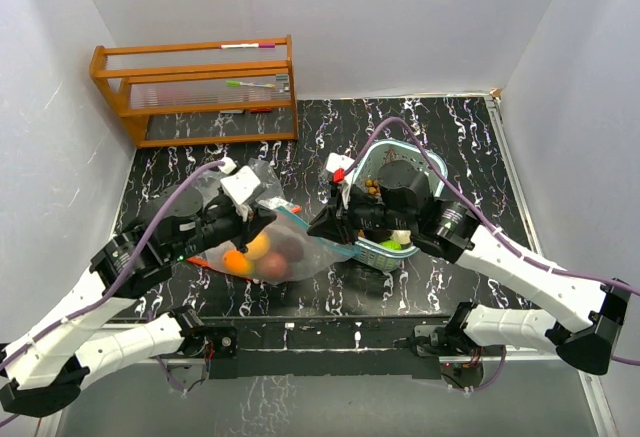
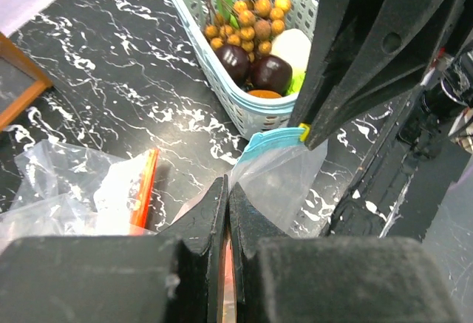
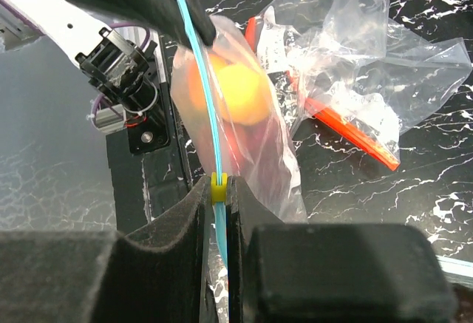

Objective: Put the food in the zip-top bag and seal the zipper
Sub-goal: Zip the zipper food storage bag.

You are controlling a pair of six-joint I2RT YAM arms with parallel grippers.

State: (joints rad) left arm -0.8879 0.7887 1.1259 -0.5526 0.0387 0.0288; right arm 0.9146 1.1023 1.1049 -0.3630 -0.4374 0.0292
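Note:
The zip-top bag [image 1: 270,255] lies between the arms with orange, yellow and dark red food [image 1: 252,254] inside. My left gripper [image 2: 227,184] is shut on the bag's edge at one end of the blue zipper [image 3: 198,64]. My right gripper [image 3: 219,182] is shut on the yellow zipper slider [image 3: 219,188] partway along the zipper, close to the basket. From above, the left gripper [image 1: 264,219] and right gripper [image 1: 320,225] face each other across the bag's top. More food [image 2: 255,68], small brown-orange fruits and dark red ones, sits in the teal lattice basket [image 2: 255,120].
A second clear bag with an orange zipper [image 3: 347,64] lies crumpled behind the filled one. A wooden rack [image 1: 195,92] holding pens stands at the back left. White walls close in the black marbled table [image 1: 200,147] on three sides.

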